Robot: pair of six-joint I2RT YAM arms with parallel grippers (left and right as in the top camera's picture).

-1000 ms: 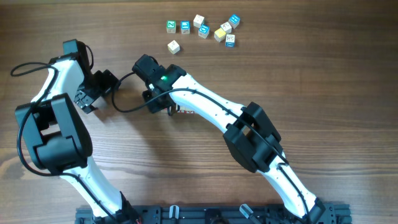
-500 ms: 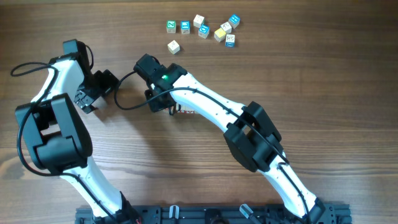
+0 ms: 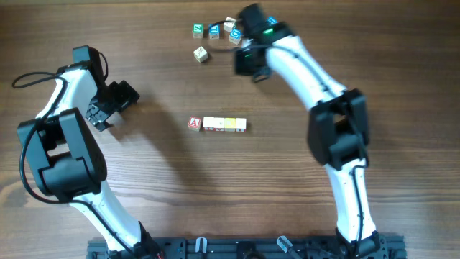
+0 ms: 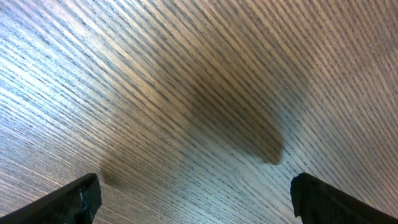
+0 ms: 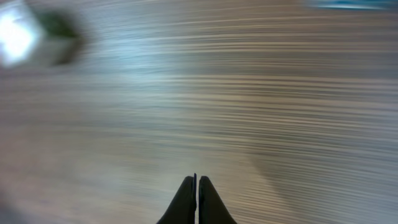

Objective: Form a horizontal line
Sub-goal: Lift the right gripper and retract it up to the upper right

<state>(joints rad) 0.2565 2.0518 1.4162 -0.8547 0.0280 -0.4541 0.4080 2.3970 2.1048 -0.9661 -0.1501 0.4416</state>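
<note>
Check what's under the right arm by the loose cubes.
Overhead, the right arm covers part of the loose cubes; those beneath cannot be seen. Beneath its shut hand: bare table.

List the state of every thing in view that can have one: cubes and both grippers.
horizontal line: five cubes in a straight row, red-A cube at its left end, nothing gripping it.
lone cream cube: loose, apart from the row.
cube cluster: loose, unsorted, partly hidden.
left gripper: open, empty.
right gripper: shut, empty, near the cluster.
</note>
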